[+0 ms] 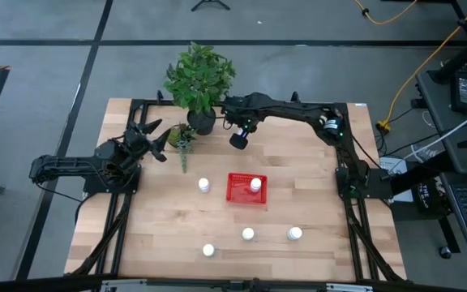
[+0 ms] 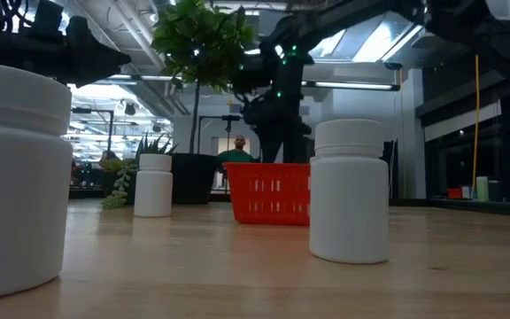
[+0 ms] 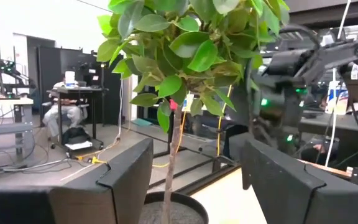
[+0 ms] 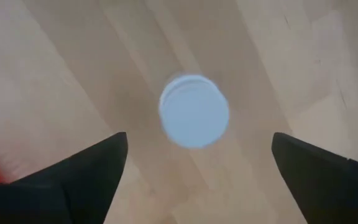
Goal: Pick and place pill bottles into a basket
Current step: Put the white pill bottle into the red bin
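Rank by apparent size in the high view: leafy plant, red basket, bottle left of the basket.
1. Leafy plant, clearly the largest.
2. Red basket, mid-sized.
3. Bottle left of the basket, smallest.
All stand on the table, so nearness shouldn't skew this.

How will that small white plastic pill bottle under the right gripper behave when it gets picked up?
The small white plastic pill bottle looks rigid, so it should hold its shape between the fingers. Its smooth round side may slip or twist if gripped off-centre. It stands upright on the wooden table; a sideways nudge could tip it, and then it would probably roll.
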